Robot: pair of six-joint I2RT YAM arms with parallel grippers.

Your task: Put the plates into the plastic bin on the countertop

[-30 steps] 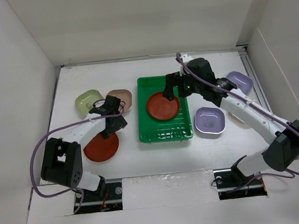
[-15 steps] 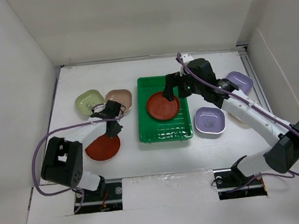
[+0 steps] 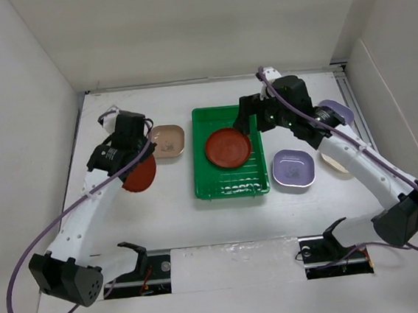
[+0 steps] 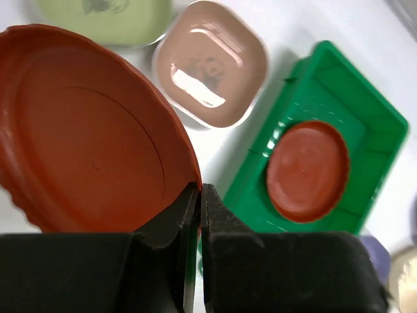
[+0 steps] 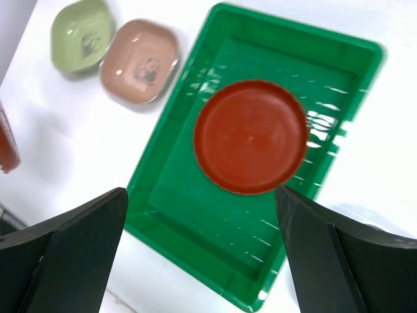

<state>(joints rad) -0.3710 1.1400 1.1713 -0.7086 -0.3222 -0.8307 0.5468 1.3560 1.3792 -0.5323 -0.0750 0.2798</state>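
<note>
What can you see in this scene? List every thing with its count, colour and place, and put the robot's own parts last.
plastic bin: one, bright green, middle of the countertop.
red-brown plates: two; one flat in the bin, one lifted and tilted, left of the bin.
pink-tan dish: one, on the countertop left of the bin.
pale green dish: one, beside the pink-tan dish, farther from the bin.
lavender dishes: two, right of the bin; one nearer, one farther back.
cream dish: one, right of the nearer lavender dish, partly hidden by the right arm.
left gripper: shut on the lifted plate's rim.
right gripper: open, above the bin.
</note>
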